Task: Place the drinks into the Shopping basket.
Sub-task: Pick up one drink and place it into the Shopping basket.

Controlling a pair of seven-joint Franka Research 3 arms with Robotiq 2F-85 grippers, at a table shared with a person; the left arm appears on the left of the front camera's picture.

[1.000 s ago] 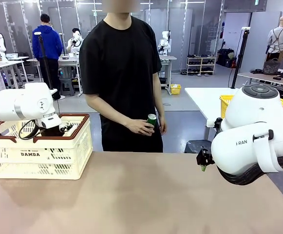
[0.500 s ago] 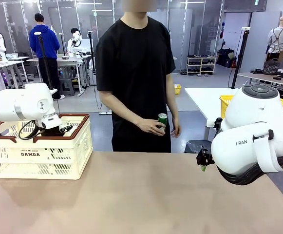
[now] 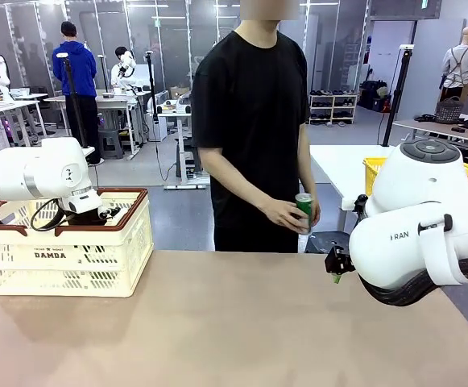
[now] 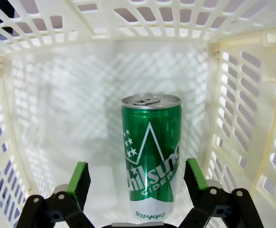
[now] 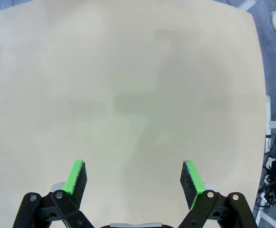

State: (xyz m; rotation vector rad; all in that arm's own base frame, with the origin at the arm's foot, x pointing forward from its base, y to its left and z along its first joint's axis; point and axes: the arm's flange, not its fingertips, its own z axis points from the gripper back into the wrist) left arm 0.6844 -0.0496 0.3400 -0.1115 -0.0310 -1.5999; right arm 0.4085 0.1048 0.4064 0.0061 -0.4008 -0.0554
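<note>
Basket point(image 3: 64, 266) holds green can point(image 4: 151, 156), lying on its side before my released left jaws; right jaws released above surface point(image 5: 128, 85); person point(image 3: 254, 121) holds second can point(image 3: 304, 208).

A green can point(image 4: 151, 152) lies on its side inside the cream latticed Shopping basket point(image 4: 237, 80), between the wide-spread jaws.

Stepped rightward along the table's point(image 3: 217, 322) far edge, green can point(image 3: 304, 209) held in hand point(image 3: 285, 215), now near the right arm point(image 3: 419, 234).
</note>
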